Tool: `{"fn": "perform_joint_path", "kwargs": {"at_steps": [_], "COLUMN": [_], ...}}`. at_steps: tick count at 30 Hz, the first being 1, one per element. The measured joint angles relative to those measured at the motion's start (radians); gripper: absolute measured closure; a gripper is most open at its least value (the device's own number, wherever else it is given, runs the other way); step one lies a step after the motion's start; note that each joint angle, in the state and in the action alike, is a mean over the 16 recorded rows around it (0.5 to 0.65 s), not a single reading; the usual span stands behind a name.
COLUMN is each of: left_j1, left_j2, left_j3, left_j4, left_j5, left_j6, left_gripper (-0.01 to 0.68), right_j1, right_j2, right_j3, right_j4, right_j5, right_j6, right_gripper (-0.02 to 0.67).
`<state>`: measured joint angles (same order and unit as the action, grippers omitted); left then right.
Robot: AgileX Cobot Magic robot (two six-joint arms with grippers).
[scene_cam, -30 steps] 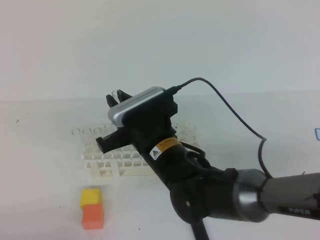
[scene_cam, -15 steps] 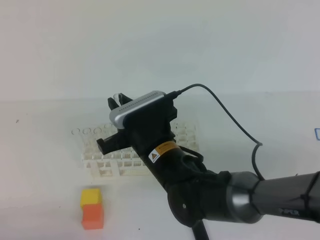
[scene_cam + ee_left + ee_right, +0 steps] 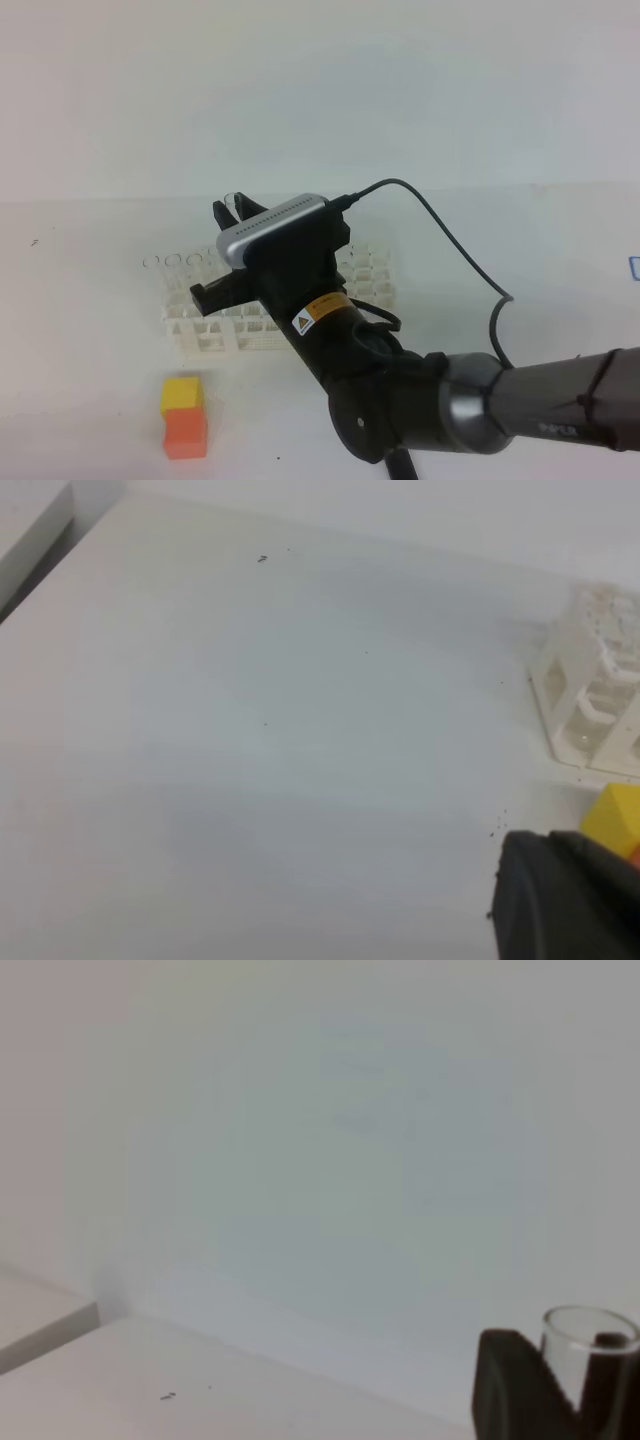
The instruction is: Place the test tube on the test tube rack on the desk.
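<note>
- Nearest the high camera, a yellow-and-orange block [image 3: 184, 417] sat on the plain white table [image 3: 80, 340].
- Behind it, the right claw [image 3: 232, 208] on the black right arm was clamped on the clear glass test tube [image 3: 585, 1350], holding it upright above the white plastic lattice test tube rack [image 3: 215, 322].
- The tube's round rim showed between the two dark fingers [image 3: 515, 1385].
- The left claw [image 3: 565, 900] was closed, holding nothing, low over the table near the block.
</note>
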<state>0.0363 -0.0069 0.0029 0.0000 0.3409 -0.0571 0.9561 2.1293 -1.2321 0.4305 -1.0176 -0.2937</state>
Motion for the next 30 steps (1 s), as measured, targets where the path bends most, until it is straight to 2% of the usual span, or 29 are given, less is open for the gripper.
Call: {"fn": "perform_joint_path", "kwargs": {"at_steps": [30], "left_j1": [0.000], "left_j2": [0.001], "left_j3": [0.000], "left_j4": [0.007], "left_j5": [0.000], "left_j6": [-0.001], "left_gripper": [0.674], "right_j1": [0.006], "right_j2": [0.090], "right_j3": [-0.003], "right_j4": [0.008], "right_j5": [-0.019], "right_j6": [0.007], "right_gripper": [0.523]}}
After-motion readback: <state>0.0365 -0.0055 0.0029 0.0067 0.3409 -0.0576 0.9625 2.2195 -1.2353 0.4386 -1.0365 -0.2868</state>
